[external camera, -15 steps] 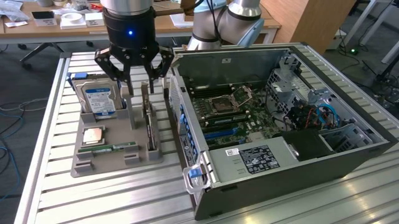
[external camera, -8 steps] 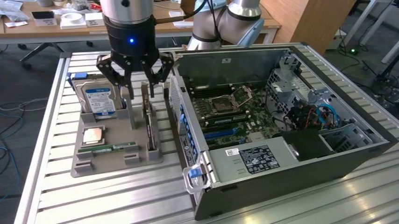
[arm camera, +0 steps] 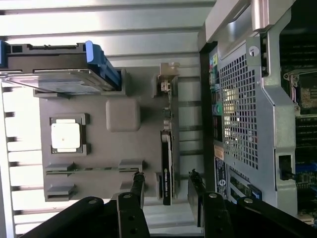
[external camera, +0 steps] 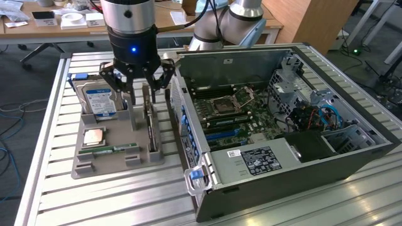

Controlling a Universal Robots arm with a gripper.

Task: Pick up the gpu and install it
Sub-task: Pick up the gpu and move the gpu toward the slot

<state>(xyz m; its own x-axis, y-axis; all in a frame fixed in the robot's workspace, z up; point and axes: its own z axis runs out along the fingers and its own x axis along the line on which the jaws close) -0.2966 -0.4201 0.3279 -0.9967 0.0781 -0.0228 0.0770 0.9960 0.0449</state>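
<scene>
Arm (external camera: 242, 19) bent over, wrist (external camera: 129, 21) vertical, hand (external camera: 143, 94) pointing straight down (fingers (arm camera: 134, 196) spread apart)

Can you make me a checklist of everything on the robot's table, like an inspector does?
Surface: slatted metal table.
Job's things: gpu standing on edge in the grey holder; computer case open beside it.
Clutter: hard drive, processor chip and memory stick in the same holder.
End effector: open, one finger each side of the gpu, gaps showing.
Cables: blue cables inside the case; loose cables on the floor.
Surroundings: cluttered desks behind.
</scene>
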